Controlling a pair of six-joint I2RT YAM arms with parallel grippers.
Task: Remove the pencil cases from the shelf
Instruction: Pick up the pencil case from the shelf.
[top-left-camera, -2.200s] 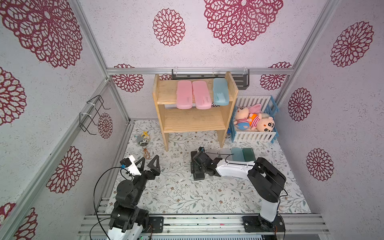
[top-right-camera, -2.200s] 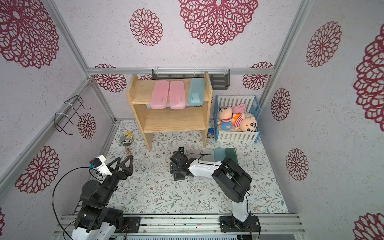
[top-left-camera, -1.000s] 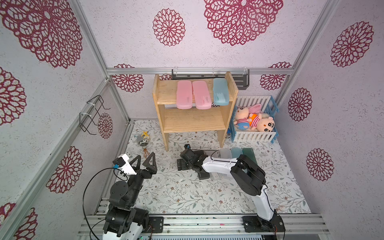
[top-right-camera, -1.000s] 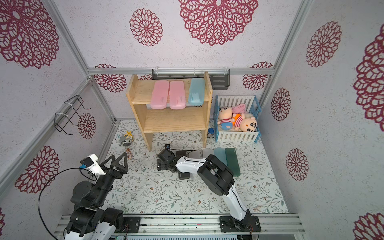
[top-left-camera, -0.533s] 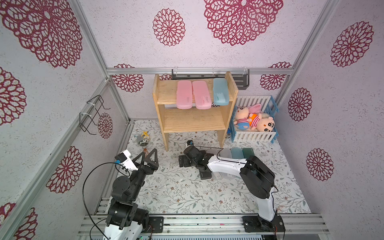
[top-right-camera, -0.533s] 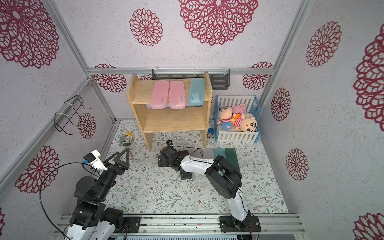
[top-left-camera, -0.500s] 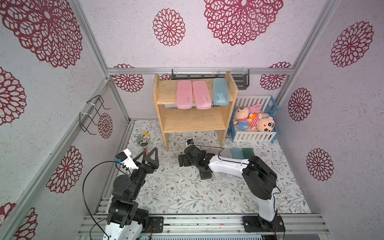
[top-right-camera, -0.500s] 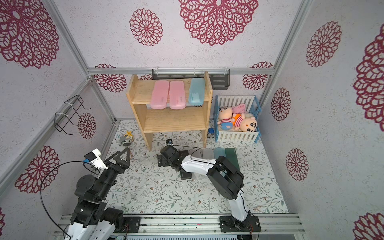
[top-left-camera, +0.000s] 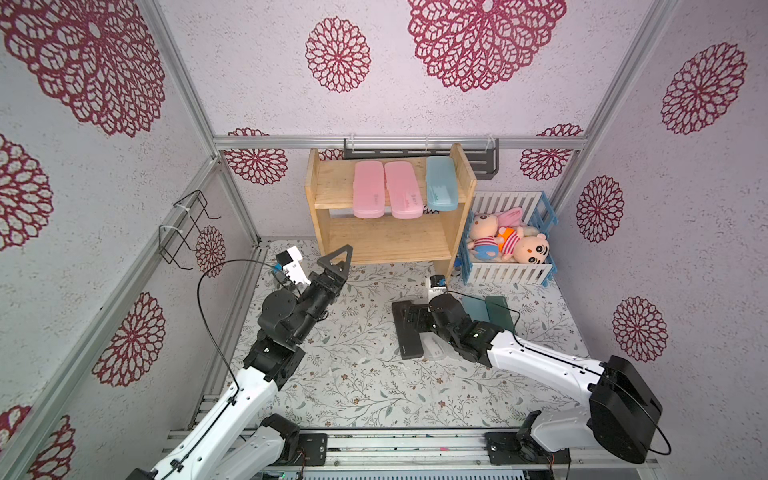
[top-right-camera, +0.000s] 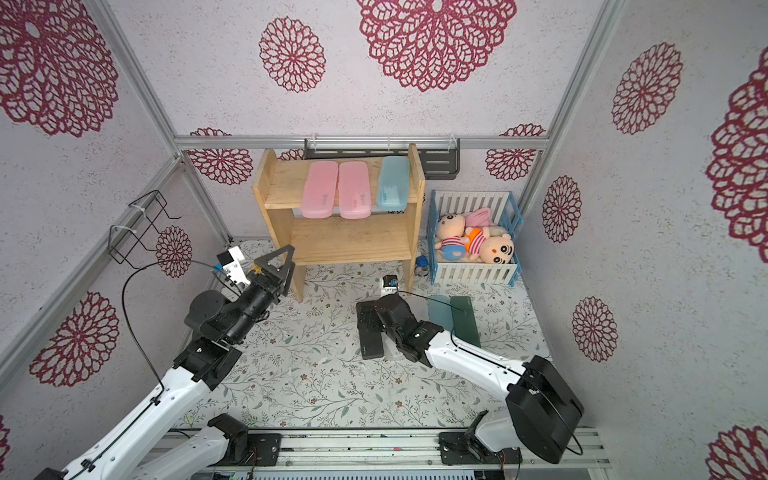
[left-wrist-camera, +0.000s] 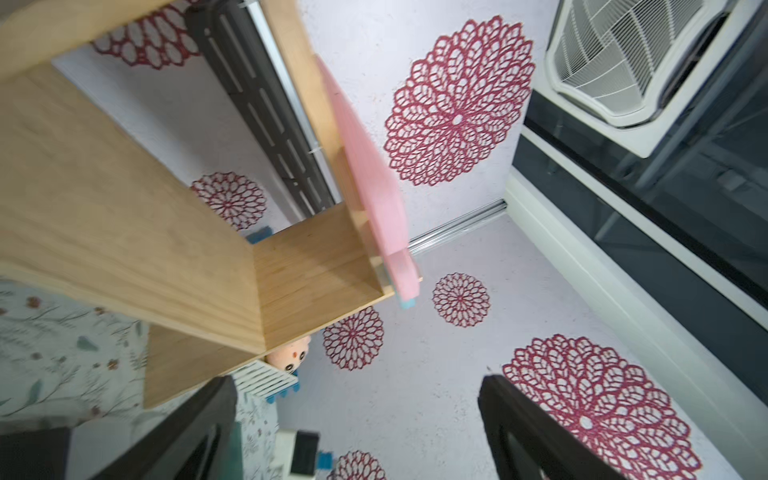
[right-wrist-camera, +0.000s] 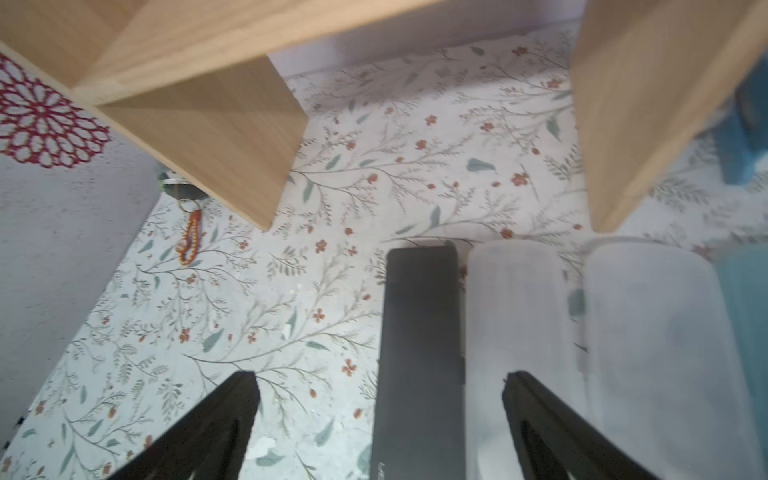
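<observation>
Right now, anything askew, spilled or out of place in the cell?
Nothing spilled or damaged. On the shelf top tier, both pink pencil cases and the light blue pencil case overhang the front edge. A beaded keyring lies loose on the mat by a shelf leg.

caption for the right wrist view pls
Open right gripper over the black pencil case, two frosted cases beside it.

Bright, soft, even light in both top views, back wall (top-left-camera: 270, 83) palest at 12 o'clock, faint shadow beneath the upper board of the shelf (top-left-camera: 386, 245), sharp focus, wide-angle stretch toward 3 and 9 o'clock edges, both wrist views blurred, softer.
</observation>
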